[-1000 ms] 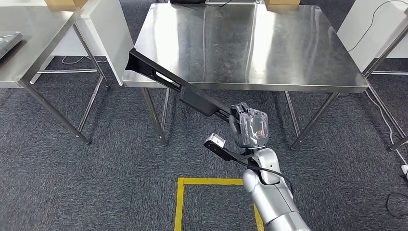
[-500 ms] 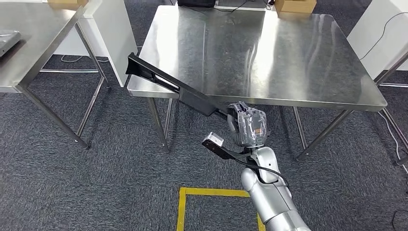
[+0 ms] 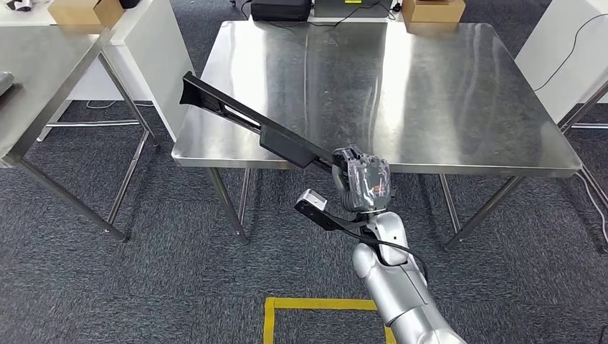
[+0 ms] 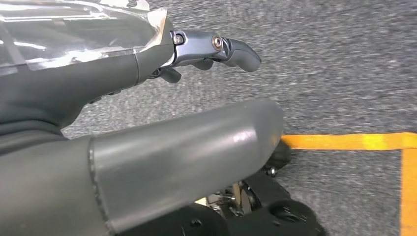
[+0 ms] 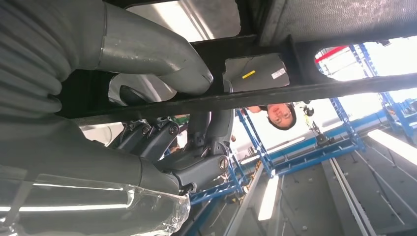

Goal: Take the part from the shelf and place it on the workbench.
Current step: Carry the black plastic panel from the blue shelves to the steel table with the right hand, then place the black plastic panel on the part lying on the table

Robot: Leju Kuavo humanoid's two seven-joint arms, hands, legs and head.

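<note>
Head view: steel workbench (image 3: 430,107), grey carpet (image 3: 107,287).

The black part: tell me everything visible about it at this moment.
The black part is a long, narrow, matte bar that looks like plastic, with a flared far end, a slot along its middle and a thicker block nearer the robot hand. The right robot hand holds it by its near end. It slants up and away to the left, over the near left corner of the steel workbench; contact with the top cannot be told.
</note>
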